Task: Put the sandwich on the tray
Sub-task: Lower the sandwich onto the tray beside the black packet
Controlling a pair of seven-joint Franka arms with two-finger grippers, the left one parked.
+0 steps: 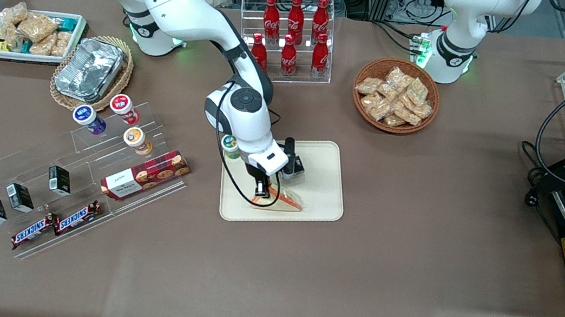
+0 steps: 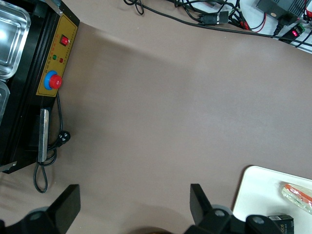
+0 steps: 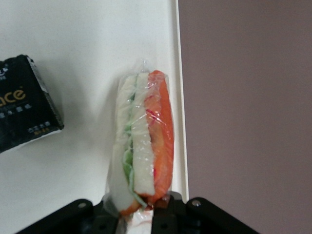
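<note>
The working right arm reaches from its base toward the front camera, its white links bending down at the elbow so the wrist points steeply downward. The gripper (image 1: 261,190) hangs low at the end of it, just above the surface, with a black cable looping from the wrist beneath it. In the right wrist view the black fingertips (image 3: 168,209) sit close together, pinched onto the end of the wrapped sandwich (image 3: 145,146).

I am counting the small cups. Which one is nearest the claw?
The green-lidded cup, close to the claw at the sandwich; the other three stand apart on the clear stand.
</note>
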